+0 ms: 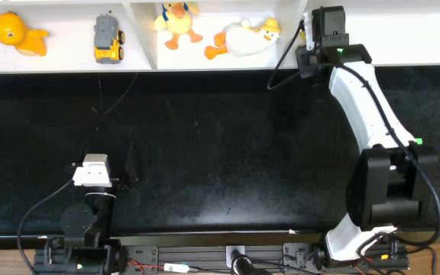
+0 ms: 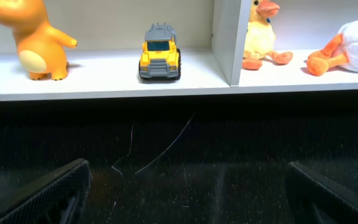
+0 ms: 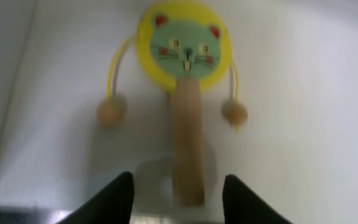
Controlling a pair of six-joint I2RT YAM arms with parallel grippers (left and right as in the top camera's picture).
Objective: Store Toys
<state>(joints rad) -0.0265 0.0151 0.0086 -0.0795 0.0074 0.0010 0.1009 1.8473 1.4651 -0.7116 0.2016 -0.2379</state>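
A drum rattle with a green cat face (image 3: 185,46), a wooden handle and two bead strikers lies flat on the white shelf floor. My right gripper (image 3: 179,199) is open, its fingers on either side of the handle's near end without closing on it. In the top view the right arm's wrist (image 1: 328,37) is at the shelf's right compartment. My left gripper (image 2: 188,202) is open and empty low over the black table, facing the shelf. On the shelf stand an orange dinosaur (image 1: 20,32), a yellow truck (image 1: 108,40), a yellow duck plush (image 1: 177,21) and a white duck plush (image 1: 244,38).
The white shelf (image 1: 205,63) runs along the table's far edge, split by upright dividers (image 2: 225,40). The black table (image 1: 220,145) spreads between the arms. A cable (image 1: 285,65) hangs by the right wrist.
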